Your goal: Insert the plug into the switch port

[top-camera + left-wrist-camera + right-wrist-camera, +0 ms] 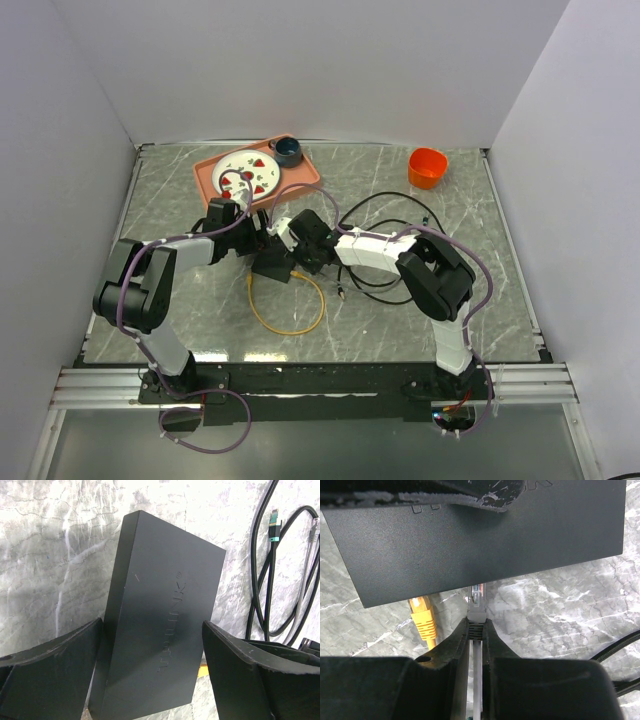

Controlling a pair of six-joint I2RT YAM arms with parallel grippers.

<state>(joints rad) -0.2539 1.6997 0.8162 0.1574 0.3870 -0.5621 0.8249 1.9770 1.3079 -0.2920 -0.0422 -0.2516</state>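
The switch (160, 605) is a flat black box lying on the marble table (180, 290); it also shows in the top view (272, 264). My left gripper (152, 625) straddles its width, with both fingertips against its long sides. My right gripper (476, 622) is shut on a grey cable's clear plug (477, 605). The plug's tip is at the switch's near edge (520, 535), right of a yellow plug (423, 617) that meets the same edge. The sockets are hidden. In the top view the left gripper (250, 240) and right gripper (298, 258) meet at the switch.
A yellow cable loop (285, 310) lies in front of the switch. Black cables (385, 250) lie to its right, with loose plugs (273, 527). A pink tray (305, 170) with a plate and a dark bowl (288, 152) is at the back. An orange cup (427, 167) is back right.
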